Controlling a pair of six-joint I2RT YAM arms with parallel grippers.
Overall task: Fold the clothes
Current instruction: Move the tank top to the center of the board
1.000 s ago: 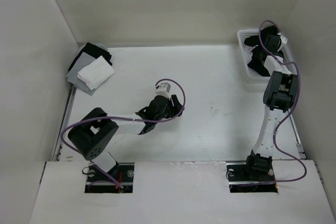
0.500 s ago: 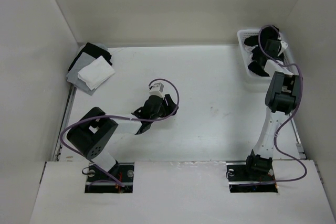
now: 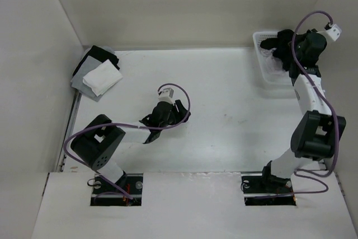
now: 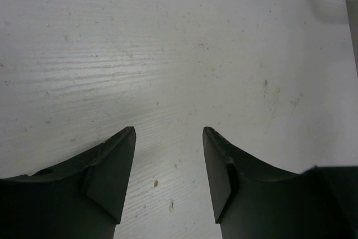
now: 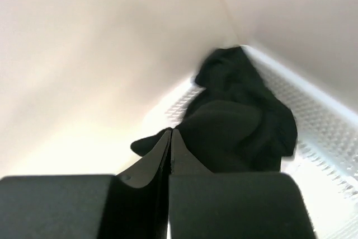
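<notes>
One white counter (image 3: 224, 93) is carrying two arms, one basket (image 3: 268, 78) and one stack of folded cloths (image 3: 98, 74). The right wrist view is showing the right hand (image 5: 170, 134) clamping fully closed on one black shirt (image 5: 235, 127), which is bunching above that far-right basket. The left hand (image 4: 169, 131) is hovering half open, gripping nothing.

The left arm (image 3: 103, 144) and the right arm (image 3: 313, 132) were built alike. Both had chunky black joint housings joined by white tubular links. Each rose from a black base sunk in a cut-out at the near edge of the table (image 3: 224, 99). A thin purple cable (image 3: 66, 148) looped loosely along each arm, and a small white block (image 3: 335, 31) capped each wrist. The left gripper (image 4: 169, 132) and the right gripper (image 5: 170, 135) had matt black, wedge-shaped fingers (image 4: 106, 183).
</notes>
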